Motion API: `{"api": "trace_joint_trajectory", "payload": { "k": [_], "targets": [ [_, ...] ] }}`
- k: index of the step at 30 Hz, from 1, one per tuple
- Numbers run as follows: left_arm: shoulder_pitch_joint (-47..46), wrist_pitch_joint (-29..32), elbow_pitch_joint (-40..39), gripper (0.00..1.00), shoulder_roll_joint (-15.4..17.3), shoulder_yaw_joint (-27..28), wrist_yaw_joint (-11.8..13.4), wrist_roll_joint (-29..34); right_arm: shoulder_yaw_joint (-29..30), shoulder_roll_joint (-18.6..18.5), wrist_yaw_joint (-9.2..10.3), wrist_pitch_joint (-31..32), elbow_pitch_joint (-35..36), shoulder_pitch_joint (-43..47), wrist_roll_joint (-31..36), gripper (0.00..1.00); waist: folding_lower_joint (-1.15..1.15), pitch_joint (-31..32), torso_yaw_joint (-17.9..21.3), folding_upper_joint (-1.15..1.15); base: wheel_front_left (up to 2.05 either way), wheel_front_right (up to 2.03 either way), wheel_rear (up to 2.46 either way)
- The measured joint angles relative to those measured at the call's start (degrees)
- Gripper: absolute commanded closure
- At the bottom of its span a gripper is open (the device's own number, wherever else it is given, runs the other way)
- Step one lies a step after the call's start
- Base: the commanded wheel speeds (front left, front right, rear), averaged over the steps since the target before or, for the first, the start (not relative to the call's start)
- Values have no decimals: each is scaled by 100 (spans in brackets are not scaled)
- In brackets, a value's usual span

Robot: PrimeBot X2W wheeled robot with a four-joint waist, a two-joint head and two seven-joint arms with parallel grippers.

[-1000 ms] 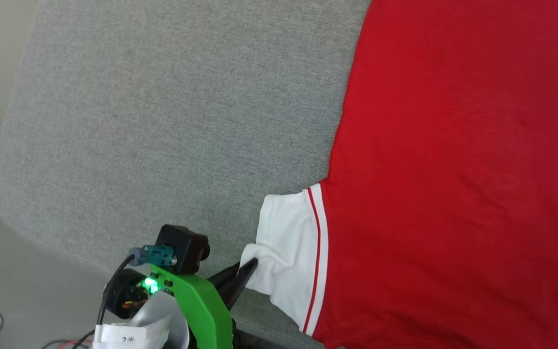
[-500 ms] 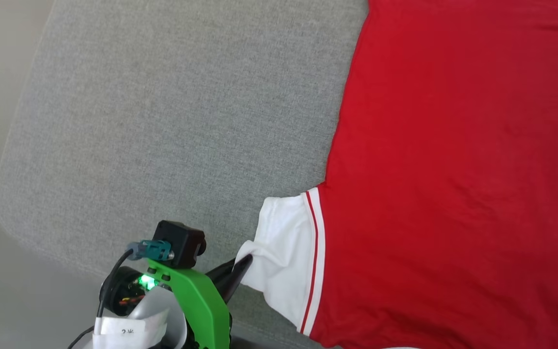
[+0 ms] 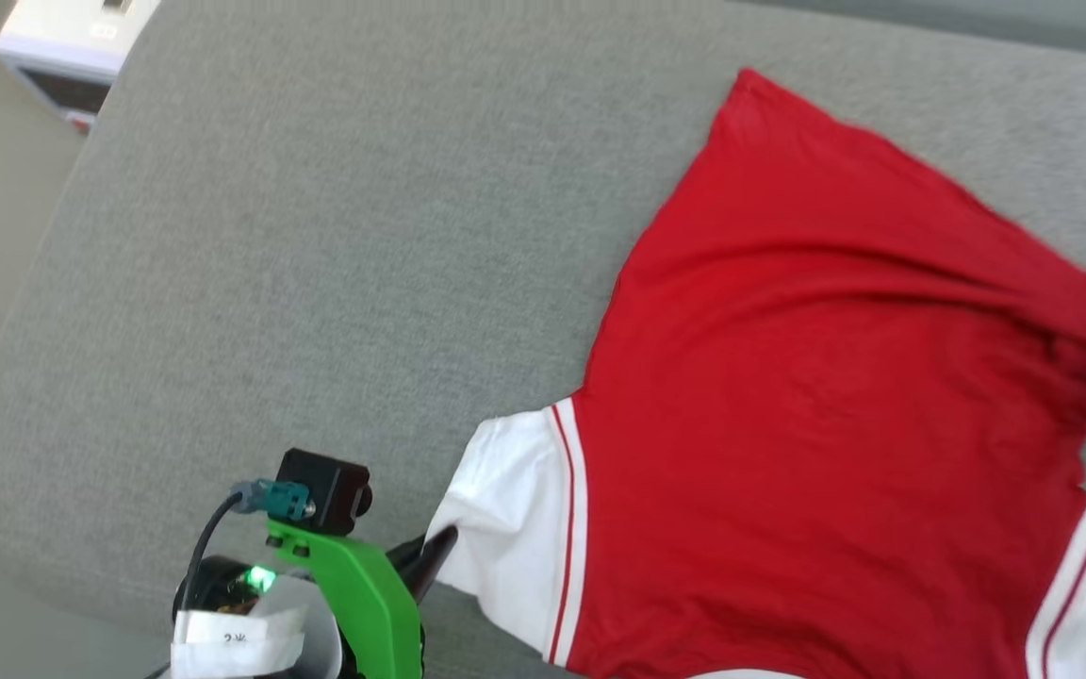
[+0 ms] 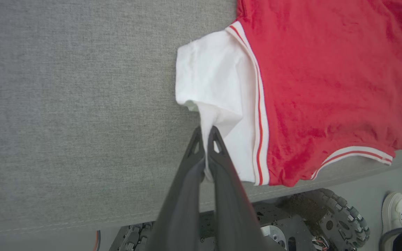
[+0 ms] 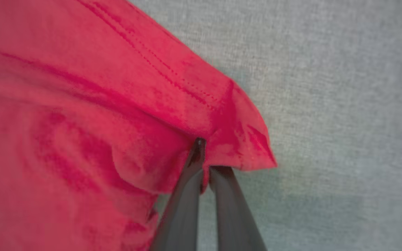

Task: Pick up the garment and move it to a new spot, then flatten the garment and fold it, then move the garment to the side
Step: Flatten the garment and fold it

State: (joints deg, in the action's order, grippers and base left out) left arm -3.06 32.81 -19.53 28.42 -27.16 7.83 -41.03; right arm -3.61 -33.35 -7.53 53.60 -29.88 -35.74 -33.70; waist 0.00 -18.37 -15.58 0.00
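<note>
Red garment (image 3: 835, 424) on cushion (image 3: 317, 236), left hand (image 4: 206, 134) pinching sleeve (image 4: 215, 76)

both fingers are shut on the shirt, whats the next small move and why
Probably carry the hem corner low toward the sleeve end with the right hand while the left keeps hold. The left fingers are shut on the white short sleeve of the red jersey-style T-shirt, and the right fingers pinch its red hem corner. Most of it lies on the grey fabric cushion, so there is no need to lift it all.
</note>
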Motion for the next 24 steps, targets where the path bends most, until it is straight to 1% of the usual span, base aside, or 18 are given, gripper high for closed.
{"api": "trace_joint_trajectory", "payload": {
  "k": [8, 18, 24],
  "targets": [
    [287, -153, 204, 100, -14, 48, 100, -71, 15, 10, 0, -149, 655, 1312, -453, 100, 0, 607, 454, 0, 0, 0, 0],
    [485, -305, 323, 100, -124, 42, 168, -92, 535, 177, 0, -141, 1577, 2726, -586, 100, 0, 1204, 950, 0, 0, 0, 0],
    [498, -390, 397, 100, -187, 2, 176, -91, 954, 452, 0, -38, 1858, 3477, -458, 100, 0, 1367, 1108, 0, 0, 0, 0]
  ]
}}
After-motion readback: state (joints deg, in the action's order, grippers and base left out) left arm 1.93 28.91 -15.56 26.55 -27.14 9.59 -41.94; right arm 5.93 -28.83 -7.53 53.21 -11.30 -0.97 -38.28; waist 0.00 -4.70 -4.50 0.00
